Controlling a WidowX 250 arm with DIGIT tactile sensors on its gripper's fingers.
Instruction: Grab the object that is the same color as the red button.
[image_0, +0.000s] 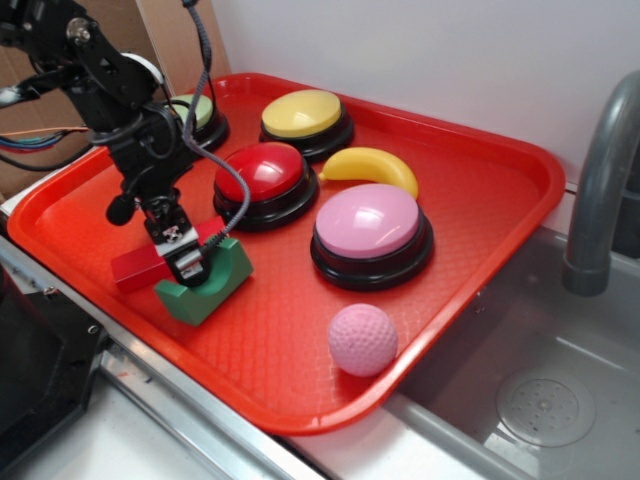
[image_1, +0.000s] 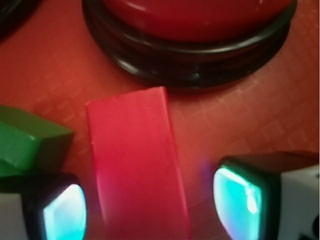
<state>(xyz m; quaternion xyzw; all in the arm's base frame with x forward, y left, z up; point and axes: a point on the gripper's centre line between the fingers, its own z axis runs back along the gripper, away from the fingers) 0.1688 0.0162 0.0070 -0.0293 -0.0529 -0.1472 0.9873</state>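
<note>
The object, a long flat red block (image_1: 135, 160), lies on the red tray (image_0: 480, 180), its far end close to the red button (image_1: 195, 20). My gripper (image_1: 150, 210) is open and straddles the block, with a small gap between each glowing pad (image_1: 237, 200) and the block's sides. In the exterior view the gripper (image_0: 185, 258) hangs low over the red block (image_0: 135, 270), in front of the red button (image_0: 262, 178). The fingers hide the block's middle there.
A green arch block (image_0: 205, 288) sits right beside the red block, close to my left finger. Green (image_0: 203, 112), yellow (image_0: 303, 115) and pink (image_0: 370, 228) buttons, a banana (image_0: 372, 168) and a pink golf ball (image_0: 362, 340) share the tray. A sink and faucet (image_0: 600, 190) lie to the right.
</note>
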